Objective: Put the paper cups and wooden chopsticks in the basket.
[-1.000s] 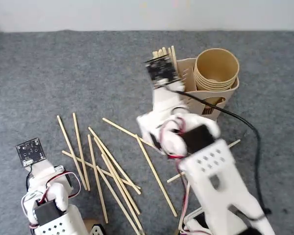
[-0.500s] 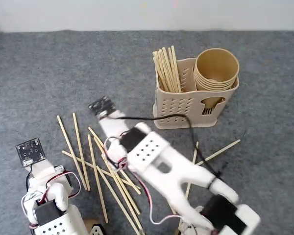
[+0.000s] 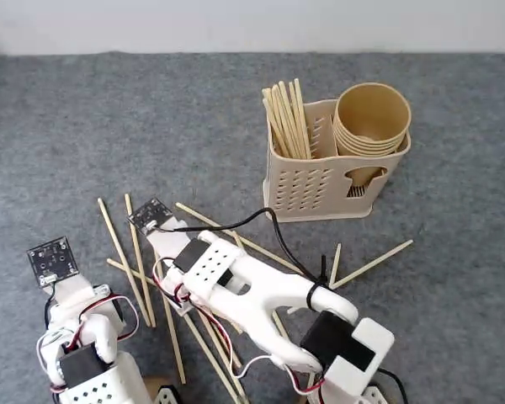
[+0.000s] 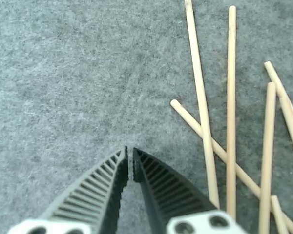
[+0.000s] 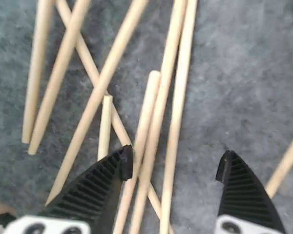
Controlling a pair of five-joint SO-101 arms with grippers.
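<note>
High view: basket (image 3: 332,181) is sitting upper right, holding stacked paper cups (image 3: 372,118) and a chopstick bundle (image 3: 284,122), while loose chopsticks (image 3: 137,252) are lying scattered lower left with the right arm (image 3: 236,286) stretching over them. Left wrist view: left gripper (image 4: 129,163) is hanging over grey mat (image 4: 63,73), jaws pressed together, loose chopsticks lying beside it. Right wrist view: right gripper (image 5: 176,161) is hovering, jaws wide apart, straddling several crossed loose chopsticks.

The chopsticks (image 3: 379,261) are showing pale tan wood against the mottled grey bench (image 3: 109,118); the basket (image 3: 307,189) is showing beige with rows of small holes, the paper cups (image 3: 372,118) kraft-brown, the fingers (image 5: 105,178) ribbed black
</note>
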